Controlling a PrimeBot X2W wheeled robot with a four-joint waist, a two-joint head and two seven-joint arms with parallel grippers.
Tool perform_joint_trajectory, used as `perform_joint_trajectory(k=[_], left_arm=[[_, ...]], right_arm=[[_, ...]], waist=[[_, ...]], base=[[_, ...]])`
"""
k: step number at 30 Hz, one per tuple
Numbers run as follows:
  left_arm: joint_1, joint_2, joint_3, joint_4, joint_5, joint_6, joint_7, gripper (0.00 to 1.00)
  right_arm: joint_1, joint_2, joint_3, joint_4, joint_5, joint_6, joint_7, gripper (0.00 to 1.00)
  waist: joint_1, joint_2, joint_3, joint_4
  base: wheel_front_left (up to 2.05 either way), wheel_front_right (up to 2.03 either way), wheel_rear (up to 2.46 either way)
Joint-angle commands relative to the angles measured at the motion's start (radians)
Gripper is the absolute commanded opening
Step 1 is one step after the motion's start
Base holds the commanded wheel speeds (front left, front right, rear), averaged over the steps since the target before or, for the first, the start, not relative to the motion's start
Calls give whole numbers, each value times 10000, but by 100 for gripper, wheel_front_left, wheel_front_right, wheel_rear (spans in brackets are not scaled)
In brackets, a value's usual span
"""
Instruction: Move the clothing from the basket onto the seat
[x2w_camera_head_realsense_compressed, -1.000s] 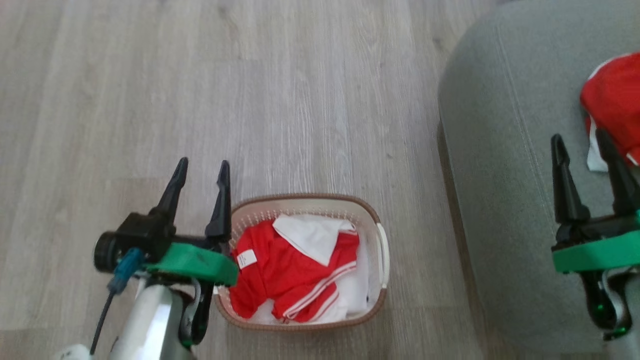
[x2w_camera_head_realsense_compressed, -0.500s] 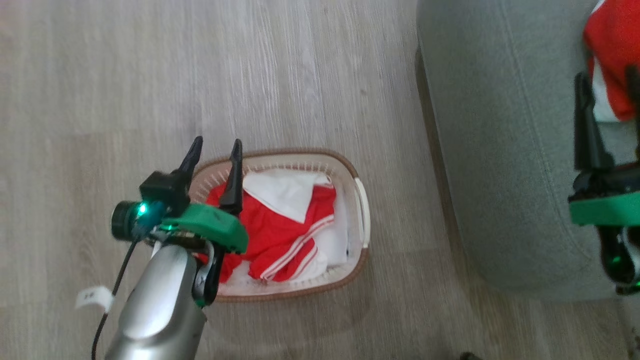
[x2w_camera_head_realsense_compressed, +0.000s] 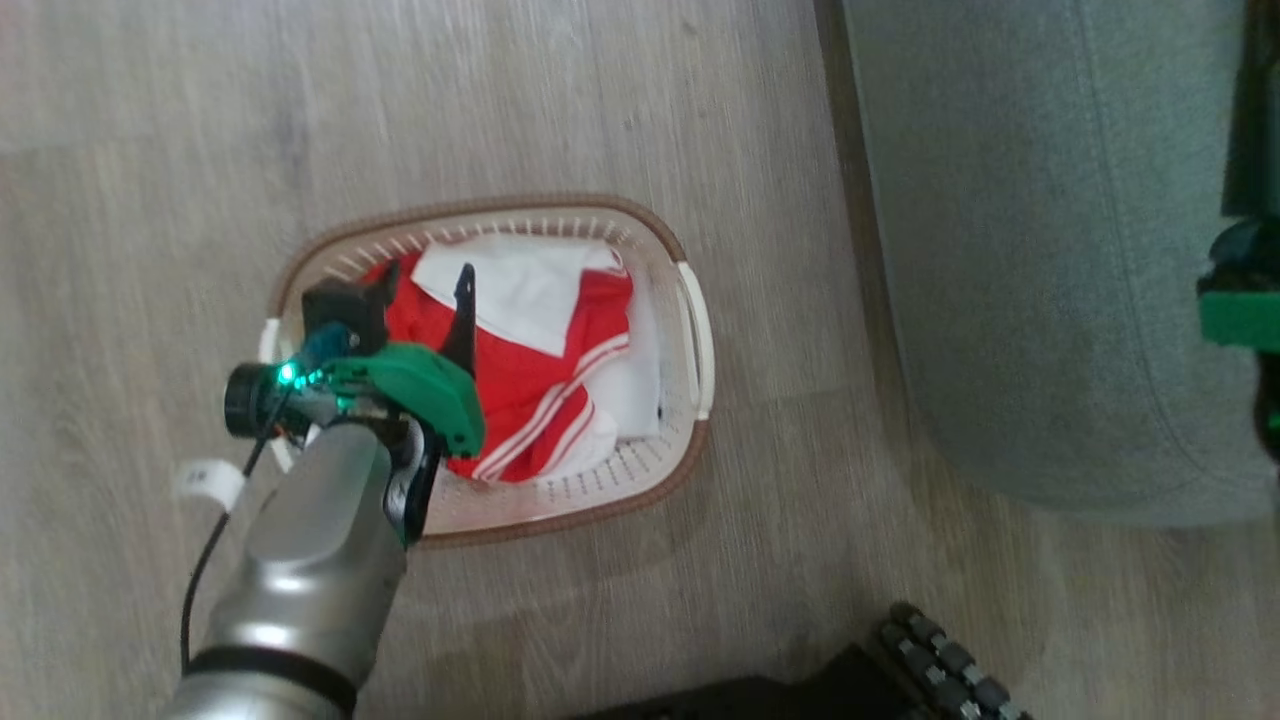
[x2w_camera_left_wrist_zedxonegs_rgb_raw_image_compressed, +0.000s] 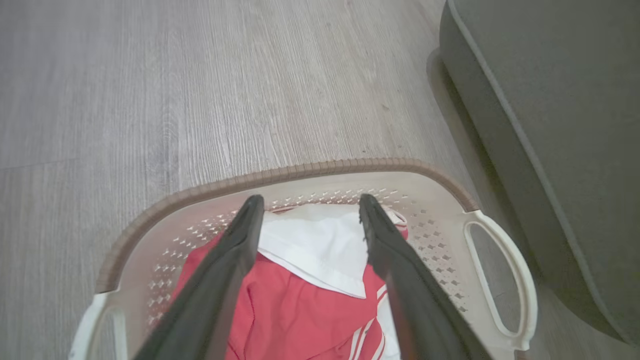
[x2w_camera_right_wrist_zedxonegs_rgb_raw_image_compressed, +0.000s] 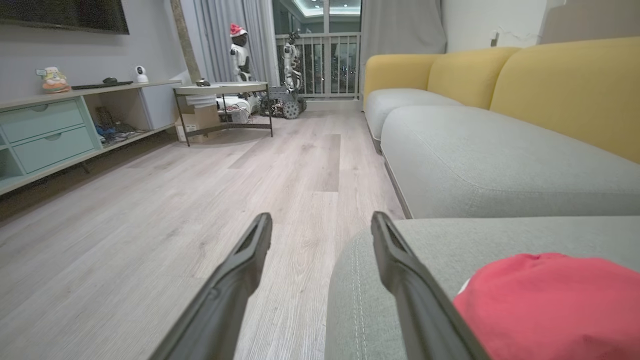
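A: Which surfaces are largest?
B: The pale wood floor (x2w_camera_head_realsense_compressed: 600, 100). On it, at right, is the grey-green seat (x2w_camera_head_realsense_compressed: 1050, 250), with the basket (x2w_camera_head_realsense_compressed: 600, 505) near its corner but apart from it.
A: Where is the clothing?
B: Red-and-white clothing (x2w_camera_head_realsense_compressed: 520, 370) lies crumpled inside the basket, a white panel uppermost. Another red garment (x2w_camera_right_wrist_zedxonegs_rgb_raw_image_compressed: 550, 300) rests on the seat.
A: And the tools?
B: Left tool (x2w_camera_left_wrist_zedxonegs_rgb_raw_image_compressed: 311, 200): spread wide, holding nothing, tips over the clothing inside the basket rim; contact with the cloth cannot be told. Right tool (x2w_camera_right_wrist_zedxonegs_rgb_raw_image_compressed: 322, 217): likewise wide and empty, at the seat's rounded corner, beside the red garment
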Motion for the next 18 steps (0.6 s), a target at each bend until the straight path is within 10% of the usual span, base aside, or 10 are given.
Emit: perform_joint_trajectory(k=[1, 18], left_arm=[[-334, 84, 98, 97, -85, -17, -124, 100], [-2863, 87, -505, 3602, -838, 14, -102, 100]], right_arm=[[-142, -231, 41, -447, 93, -2, -63, 100], [-1514, -194, -15, -1019, 216, -2, -63, 100]], waist=[[-1, 0, 679, -314], [-1, 0, 3189, -1285]], base=[[0, 0, 0], [0, 0, 0]])
